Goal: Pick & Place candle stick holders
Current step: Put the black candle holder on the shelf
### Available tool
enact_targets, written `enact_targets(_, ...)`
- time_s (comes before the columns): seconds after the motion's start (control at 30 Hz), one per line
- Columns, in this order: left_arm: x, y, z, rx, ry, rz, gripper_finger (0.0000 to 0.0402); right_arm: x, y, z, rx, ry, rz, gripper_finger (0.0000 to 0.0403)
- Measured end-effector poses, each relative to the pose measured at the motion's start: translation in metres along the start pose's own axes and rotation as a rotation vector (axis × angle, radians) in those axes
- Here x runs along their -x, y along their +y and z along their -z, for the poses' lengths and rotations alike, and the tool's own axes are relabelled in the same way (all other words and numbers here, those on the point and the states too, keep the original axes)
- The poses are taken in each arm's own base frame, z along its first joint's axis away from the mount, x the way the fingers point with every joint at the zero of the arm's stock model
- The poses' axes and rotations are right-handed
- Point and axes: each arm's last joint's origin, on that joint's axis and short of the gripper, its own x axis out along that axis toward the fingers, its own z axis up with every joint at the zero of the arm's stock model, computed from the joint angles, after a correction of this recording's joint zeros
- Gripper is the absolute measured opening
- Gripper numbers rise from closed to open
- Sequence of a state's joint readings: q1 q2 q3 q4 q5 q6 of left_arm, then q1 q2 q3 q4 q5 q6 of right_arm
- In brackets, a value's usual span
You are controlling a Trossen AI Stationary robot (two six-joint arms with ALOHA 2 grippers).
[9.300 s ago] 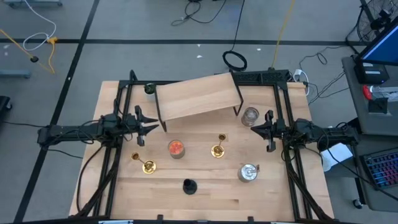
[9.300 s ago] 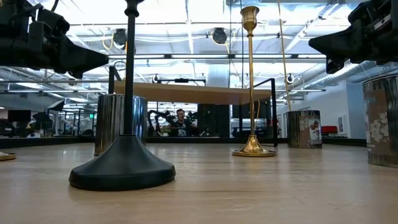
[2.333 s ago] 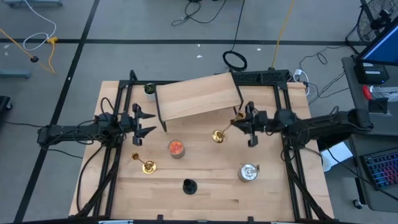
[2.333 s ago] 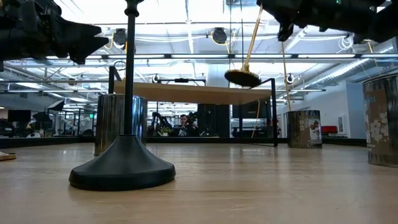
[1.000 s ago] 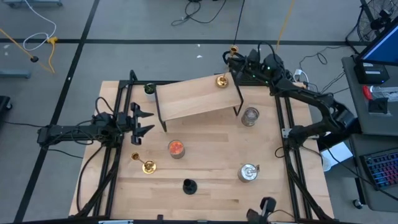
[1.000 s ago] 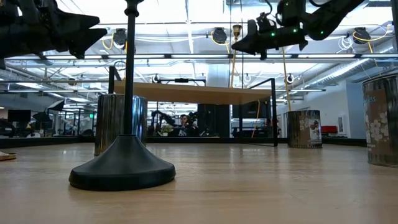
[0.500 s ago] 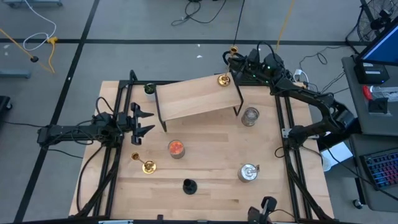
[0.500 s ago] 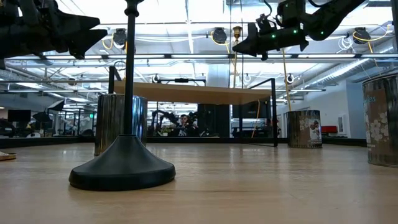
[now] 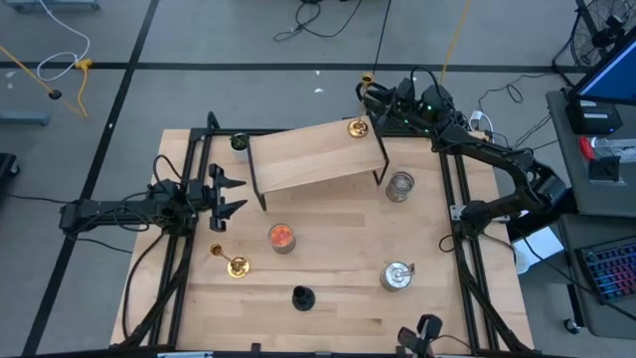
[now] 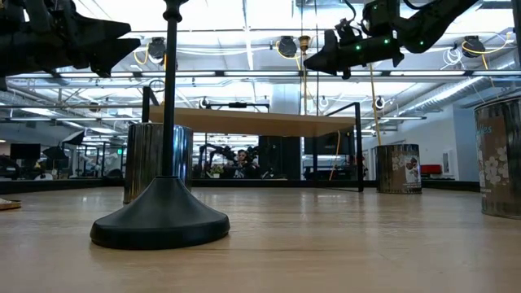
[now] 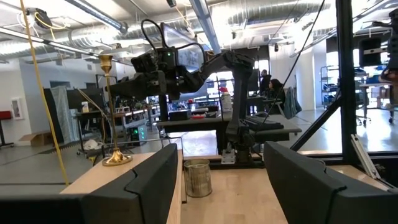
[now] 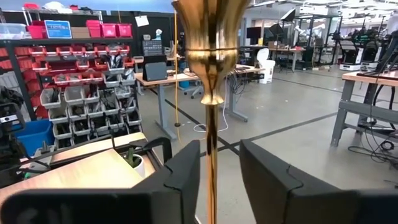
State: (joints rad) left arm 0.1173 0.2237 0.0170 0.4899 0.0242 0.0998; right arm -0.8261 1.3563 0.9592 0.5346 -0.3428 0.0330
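Where it gripped a second ago, the right gripper (image 12: 214, 180) apparently stands parted around the gold candlestick (image 9: 357, 126).

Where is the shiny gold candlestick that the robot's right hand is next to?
In the high view, that gold candlestick stands upright on the raised wooden shelf, at its far right corner, with the right hand at its top.

Grey concrete floor (image 9: 199, 40) crossed by dark tape lines, loose cables (image 9: 318, 18) scattered about. Exposed ducts and pipes (image 11: 249, 15) overhead, bright ceiling strip lights (image 10: 236, 37). Shelving with red and grey storage bins (image 12: 81, 81) along wall. Workbenches (image 12: 168, 78) farther off. Seated person (image 11: 277, 93) at distant desk.
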Motion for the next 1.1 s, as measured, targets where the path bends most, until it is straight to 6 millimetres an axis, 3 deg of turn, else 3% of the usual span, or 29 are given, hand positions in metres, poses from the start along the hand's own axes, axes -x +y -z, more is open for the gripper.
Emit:
enact_targets(0.3, 0.000, 0.000, 0.002, 0.041, 0.024, 0.003, 0.0246, 0.015, 0.007, -0.017, 0.026, -0.019, -0.008, 0.0163)
enact_targets(0.6, 0.000, -0.002, 0.010, -0.014, 0.120, 0.039, 0.0246, 0.048, 0.048, -0.021, 0.015, 0.204, -0.191, 0.0175)
enact_targets(0.8, -0.001, -0.008, 0.004, 0.033, 0.218, 0.168, 0.0246, 0.063, 0.087, -0.006, 0.043, 0.237, -0.350, 0.0174)
enact_targets(1.1, 0.000, -0.015, -0.010, 0.039, 0.320, 0.304, 0.0246, 0.075, 0.132, 0.040, 0.053, 0.255, -0.555, 0.0173)
